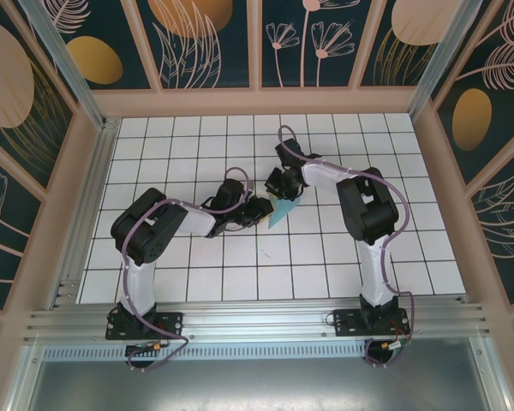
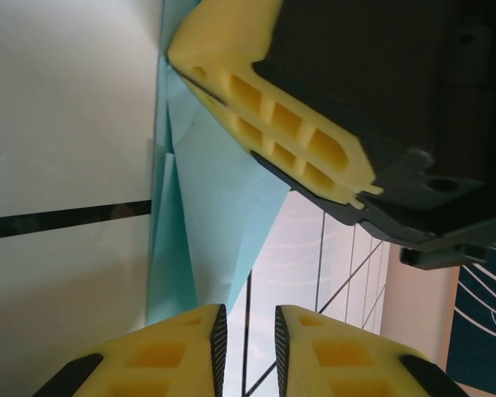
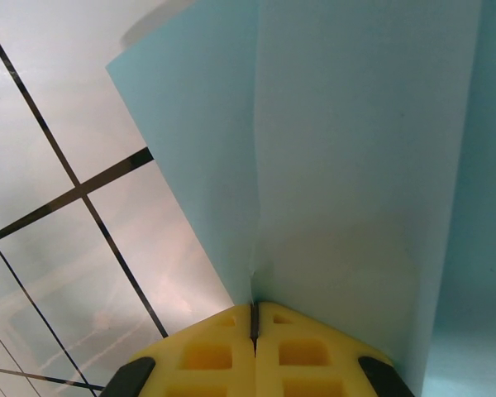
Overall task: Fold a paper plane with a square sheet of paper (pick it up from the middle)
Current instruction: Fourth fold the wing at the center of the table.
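Note:
The light turquoise sheet of paper [image 1: 283, 212] is folded into a narrow, pointed paper plane shape and rests on the middle of the table. My right gripper [image 1: 284, 192] is shut on its centre fold; in the right wrist view the yellow pads [image 3: 231, 351] meet on the crease of the paper [image 3: 339, 149]. My left gripper [image 1: 261, 208] is just left of the paper. In the left wrist view its jaws [image 2: 248, 321] stand slightly open with only floor between them. The paper [image 2: 215, 190] lies on the table beside the left finger, under the right gripper's fingers [image 2: 273, 124].
The white tiled tabletop [image 1: 197, 274] with black grid lines spreads all round the arms. Pink frame walls [image 1: 86, 188] close in the left, right and far sides. A metal rail [image 1: 257, 321] runs along the near edge by the arm bases.

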Tool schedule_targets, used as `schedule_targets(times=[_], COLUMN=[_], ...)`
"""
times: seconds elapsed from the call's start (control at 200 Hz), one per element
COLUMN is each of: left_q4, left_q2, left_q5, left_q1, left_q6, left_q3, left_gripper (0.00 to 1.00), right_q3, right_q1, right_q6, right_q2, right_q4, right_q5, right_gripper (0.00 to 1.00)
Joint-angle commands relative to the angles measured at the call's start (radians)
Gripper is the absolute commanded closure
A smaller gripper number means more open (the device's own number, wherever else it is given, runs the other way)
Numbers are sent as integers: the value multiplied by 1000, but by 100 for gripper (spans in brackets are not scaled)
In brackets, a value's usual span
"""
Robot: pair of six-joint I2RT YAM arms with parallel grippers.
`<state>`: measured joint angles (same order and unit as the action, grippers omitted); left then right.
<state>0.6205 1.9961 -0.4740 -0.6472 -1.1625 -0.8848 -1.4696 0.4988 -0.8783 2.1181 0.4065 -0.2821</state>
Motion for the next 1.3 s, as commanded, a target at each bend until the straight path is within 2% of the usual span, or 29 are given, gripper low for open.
schedule_targets(times=[0.0, 0.3, 0.595, 0.721, 0.876, 1.296], left_q4=[-66, -84, -72, -53, -59, -72], left_q2=[11, -6, 19, 24, 21, -16], left_q5=[5, 15, -6, -13, -1, 1], left_q1=[2, 2, 3, 3, 6, 34], left_q6=[45, 57, 45, 33, 36, 73], left_q3=[-17, -9, -19, -13, -2, 22], left_gripper=[73, 73, 88, 90, 100, 100], right_q3=[13, 9, 11, 11, 9, -5], right_q1=[-4, -4, -5, -5, -5, -6], right_q6=[-11, -10, -8, -7, -1, 22], right_q2=[22, 25, 25, 26, 22, 40], right_q4=[3, 6, 6, 6, 10, 44], right_q5=[-8, -8, -14, -16, -14, 17], right_gripper=[100, 100, 100, 100, 100, 100])
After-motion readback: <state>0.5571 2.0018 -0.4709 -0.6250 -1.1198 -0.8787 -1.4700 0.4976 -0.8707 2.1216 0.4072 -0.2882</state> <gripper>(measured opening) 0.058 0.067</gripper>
